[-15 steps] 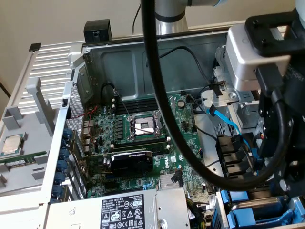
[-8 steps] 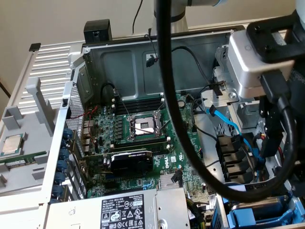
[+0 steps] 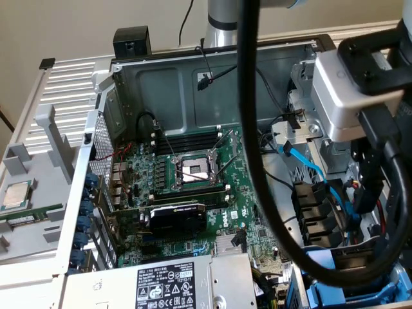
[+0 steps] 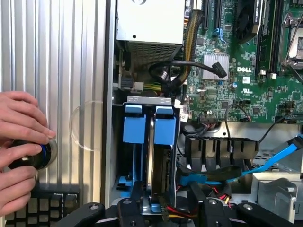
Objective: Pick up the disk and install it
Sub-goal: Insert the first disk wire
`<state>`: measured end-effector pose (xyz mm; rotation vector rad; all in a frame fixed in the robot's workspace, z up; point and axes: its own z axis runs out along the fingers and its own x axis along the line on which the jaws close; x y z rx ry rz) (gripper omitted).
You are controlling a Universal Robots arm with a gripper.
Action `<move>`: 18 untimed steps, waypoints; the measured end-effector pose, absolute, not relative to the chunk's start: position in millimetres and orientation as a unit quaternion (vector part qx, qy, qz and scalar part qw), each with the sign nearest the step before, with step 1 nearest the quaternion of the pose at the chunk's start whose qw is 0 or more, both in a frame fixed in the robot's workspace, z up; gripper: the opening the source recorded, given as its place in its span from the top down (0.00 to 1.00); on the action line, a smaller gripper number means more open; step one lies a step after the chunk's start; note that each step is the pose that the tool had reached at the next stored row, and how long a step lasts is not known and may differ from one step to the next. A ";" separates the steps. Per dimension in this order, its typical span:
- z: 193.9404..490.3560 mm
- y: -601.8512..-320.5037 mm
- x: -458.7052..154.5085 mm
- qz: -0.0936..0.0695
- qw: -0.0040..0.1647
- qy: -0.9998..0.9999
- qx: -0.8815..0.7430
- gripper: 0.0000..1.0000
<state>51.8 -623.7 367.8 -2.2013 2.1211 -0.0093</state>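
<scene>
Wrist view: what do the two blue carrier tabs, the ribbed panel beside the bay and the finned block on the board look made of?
Blue carrier tabs: moulded plastic, probably; even matte colour, soft edges.
Ribbed panel: looks like brushed or painted metal, pale grey with a streaky sheen; could be plastic.
Finned block: bare aluminium, likely; bright silver thin fins.

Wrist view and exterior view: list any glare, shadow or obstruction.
Wrist view: a faint circular glare ring lies on the ribbed panel; the bay around the blue carriers is shadowed. Exterior view: even light, yet a thick black cable crosses the motherboard.
</scene>
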 end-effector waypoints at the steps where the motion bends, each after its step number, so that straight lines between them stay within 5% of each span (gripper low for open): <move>1: 367.2 -623.7 52.2 -0.003 0.042 0.692 -0.721 0.51; 10: 356.9 -625.7 54.1 0.000 0.045 0.676 -0.736 0.51; 18: 354.2 -641.6 54.7 0.028 0.076 0.675 -0.734 0.51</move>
